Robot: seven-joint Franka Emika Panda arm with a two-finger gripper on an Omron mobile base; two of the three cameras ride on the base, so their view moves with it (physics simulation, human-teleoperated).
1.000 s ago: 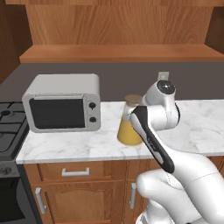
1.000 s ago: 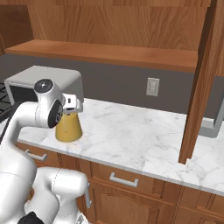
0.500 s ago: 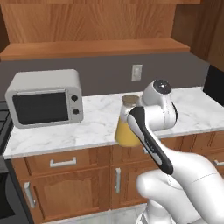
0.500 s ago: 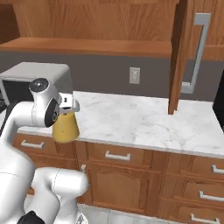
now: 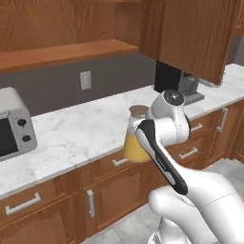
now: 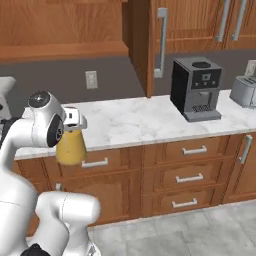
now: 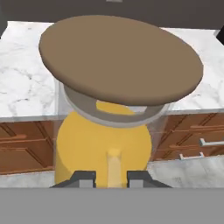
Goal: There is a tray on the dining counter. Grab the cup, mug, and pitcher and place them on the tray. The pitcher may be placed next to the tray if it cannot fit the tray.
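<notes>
Pitcher (image 5: 135,138), a clear glass conical carafe holding orange liquid under a round brown cork-like lid, hangs upright in the air, carried by the white arm's gripper (image 7: 111,177). Fingers (image 7: 83,177) pinch the pitcher by its handle, with the two dark tips set close either side of a narrow glass rib in the hand view. In the right base view the pitcher (image 6: 70,146) sits off the white grey-veined marble surface (image 6: 130,120), in front of its front edge and level with the brown wooden drawer fronts (image 6: 192,150) below it. On that surface, well to the right of the pitcher, stand a black coffee machine (image 6: 196,89) and a silver toaster (image 6: 246,91). On the same surface, left of the pitcher in the left base view, stands a grey microwave (image 5: 13,125).
</notes>
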